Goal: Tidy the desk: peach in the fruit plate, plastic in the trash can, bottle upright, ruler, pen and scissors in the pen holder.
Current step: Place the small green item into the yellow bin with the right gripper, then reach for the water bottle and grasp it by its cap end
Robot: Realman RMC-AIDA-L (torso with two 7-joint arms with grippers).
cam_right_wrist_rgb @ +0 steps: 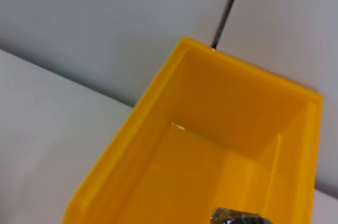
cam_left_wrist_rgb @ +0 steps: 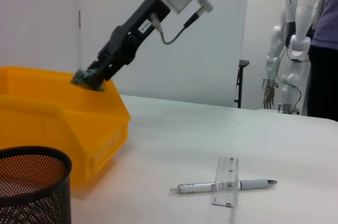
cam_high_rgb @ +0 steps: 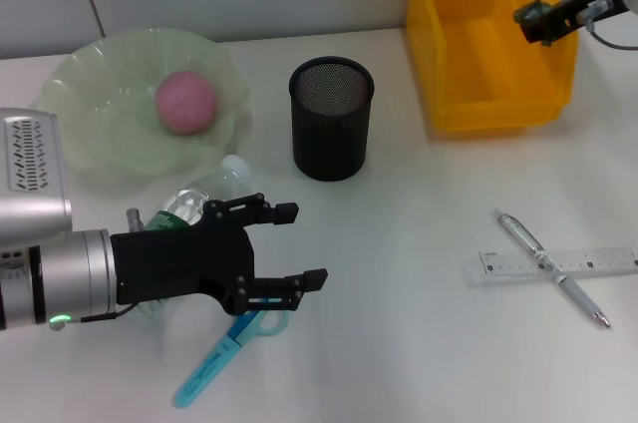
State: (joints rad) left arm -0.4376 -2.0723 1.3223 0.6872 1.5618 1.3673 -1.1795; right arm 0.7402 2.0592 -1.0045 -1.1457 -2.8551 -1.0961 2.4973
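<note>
Right hand (cam_high_rgb: 530, 18) clamps one plastic scrap (cam_left_wrist_rgb: 87, 80) over the yellow bin (cam_high_rgb: 488, 104); left hand (cam_high_rgb: 294, 246), fingers apart, hovers over one bottle (cam_high_rgb: 189, 206).

Bright, even light; soft shadows.

No readable text anywhere; the ruler (cam_high_rgb: 558, 265) carries fine graduation marks, but its numbers are too small to read.

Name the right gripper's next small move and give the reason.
Probably open and let go: the right gripper is shut on the plastic scrap right over the yellow bin, whose floor looks bare. The left gripper hangs open over the lying bottle.
</note>
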